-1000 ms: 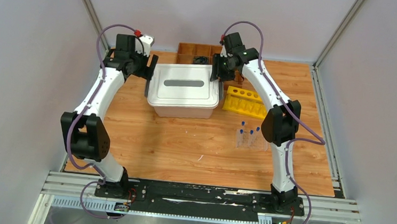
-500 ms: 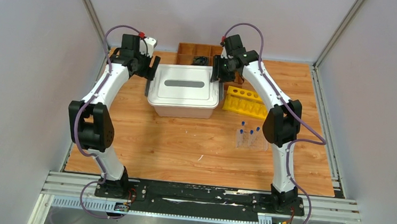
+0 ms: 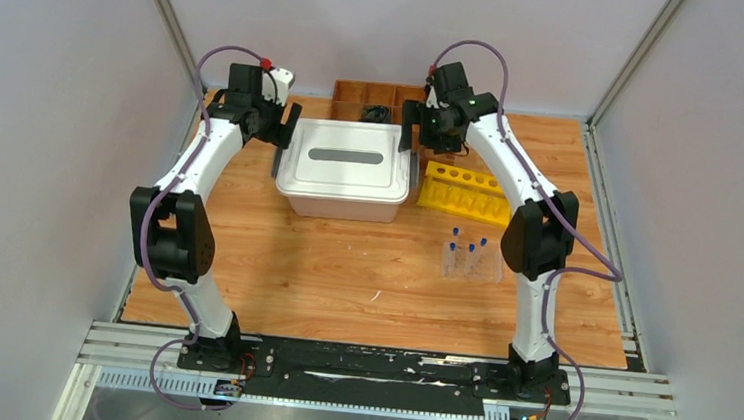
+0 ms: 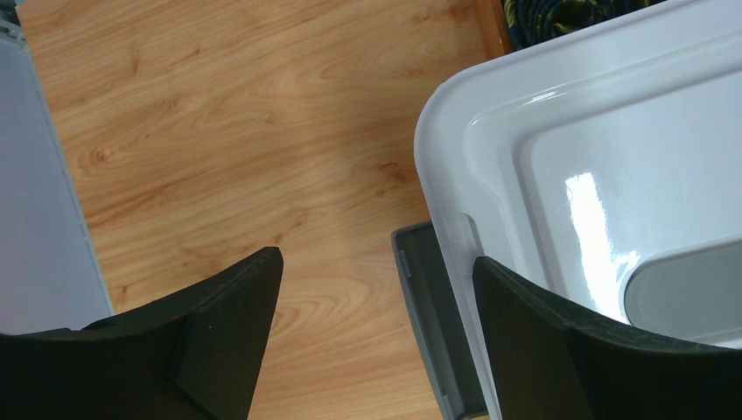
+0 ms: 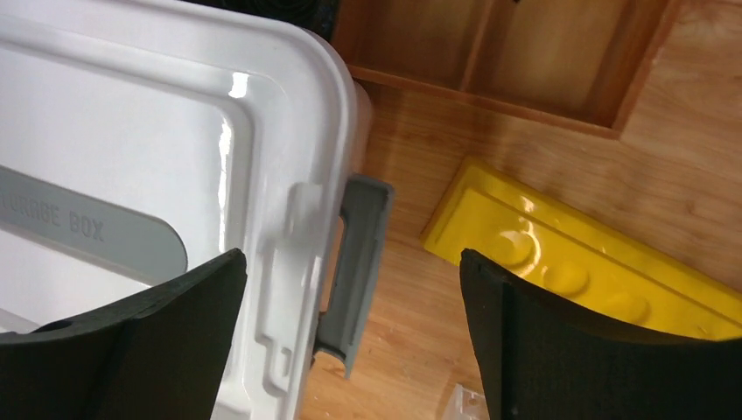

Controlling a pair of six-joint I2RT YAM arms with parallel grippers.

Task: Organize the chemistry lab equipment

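Right gripper [image 5: 352, 255] jaws now spread wide, half-closed 1 second ago at grey side latch [image 5: 360, 227] of white lidded plastic storage box [image 3: 344, 168]; grips nothing. Latch probably freed, lid still on. Left gripper [image 4: 376, 258] released, empty, astride opposite grey latch [image 4: 418, 302]. Untouched: clear tube rack [image 3: 484, 271], small blue-capped tubes [image 3: 471, 249] upright inside, near box's front-right corner.

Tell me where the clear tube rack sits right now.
In the top view, the clear tube rack stands on the right half of the table, just nearer the arm bases than the yellow rack and beside the right arm.
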